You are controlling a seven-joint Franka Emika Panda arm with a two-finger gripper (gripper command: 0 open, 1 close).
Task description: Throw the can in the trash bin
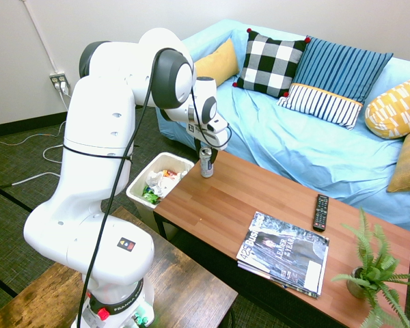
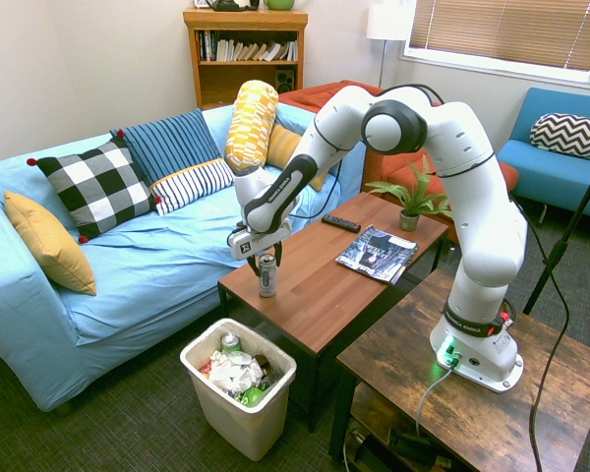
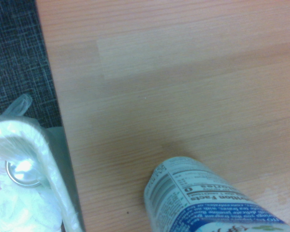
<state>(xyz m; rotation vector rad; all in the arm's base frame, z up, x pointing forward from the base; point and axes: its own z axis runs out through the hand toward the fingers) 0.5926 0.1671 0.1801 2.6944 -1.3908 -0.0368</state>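
Can (image 1: 206, 164) on table (image 1: 273, 205), beside bin (image 1: 141, 186)

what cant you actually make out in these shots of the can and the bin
- The can's brand: cut off by the wrist view's bottom edge, blurred.
- The bottom of the trash bin: covered by crumpled trash in every view.
- The magazine cover text: too small.

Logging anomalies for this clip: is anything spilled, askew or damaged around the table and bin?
Nothing stands out. The can stands upright near the table edge at the end effector. The trash bin sits upright on the floor holding rubbish; the magazine and remote lie flat.
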